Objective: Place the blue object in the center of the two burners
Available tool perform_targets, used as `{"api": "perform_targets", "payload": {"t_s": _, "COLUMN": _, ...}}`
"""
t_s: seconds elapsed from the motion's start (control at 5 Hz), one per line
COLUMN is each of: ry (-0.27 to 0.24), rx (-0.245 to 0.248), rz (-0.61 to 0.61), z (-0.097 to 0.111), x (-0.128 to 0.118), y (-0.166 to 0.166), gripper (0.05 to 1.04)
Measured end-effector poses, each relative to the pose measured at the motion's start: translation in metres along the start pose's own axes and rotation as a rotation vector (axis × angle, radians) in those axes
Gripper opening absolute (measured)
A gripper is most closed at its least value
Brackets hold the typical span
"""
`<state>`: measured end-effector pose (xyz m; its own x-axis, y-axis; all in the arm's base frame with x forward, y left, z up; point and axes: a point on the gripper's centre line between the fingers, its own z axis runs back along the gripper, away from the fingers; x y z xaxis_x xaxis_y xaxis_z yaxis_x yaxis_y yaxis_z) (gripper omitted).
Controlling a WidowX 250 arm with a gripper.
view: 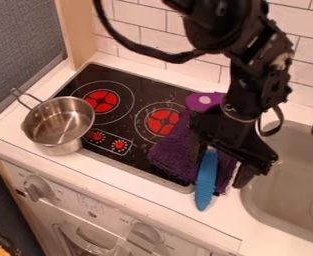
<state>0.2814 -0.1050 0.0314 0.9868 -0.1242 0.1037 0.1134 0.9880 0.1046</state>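
Note:
My gripper [220,171] hangs over the counter between the stove and the sink, its fingers spread apart. The blue object [207,181], long with a ribbed body and rounded lower end, lies below it; its upper end is partly hidden by the gripper. It rests along the right part of a crumpled purple cloth [173,152], with its lower end over the white counter. On the black stove top, the two red burners, left [101,101] and right [163,122], stand side by side, the cloth close to the right one.
A steel pot [58,122] with its handle toward the upper left overlaps the stove's left edge. A purple item with a pale spot [203,102] lies behind the cloth. The sink [289,177] is at the right, and a tiled wall [142,37] stands behind the stove.

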Motion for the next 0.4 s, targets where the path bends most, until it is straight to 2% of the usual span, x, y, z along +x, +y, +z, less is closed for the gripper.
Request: {"api": "perform_targets", "payload": {"t_s": 0.4, "ry": 0.045, "rx": 0.013, "rz": 0.002, "z": -0.0144, "x": 0.0023, "y": -0.0014, "gripper": 1.001}}
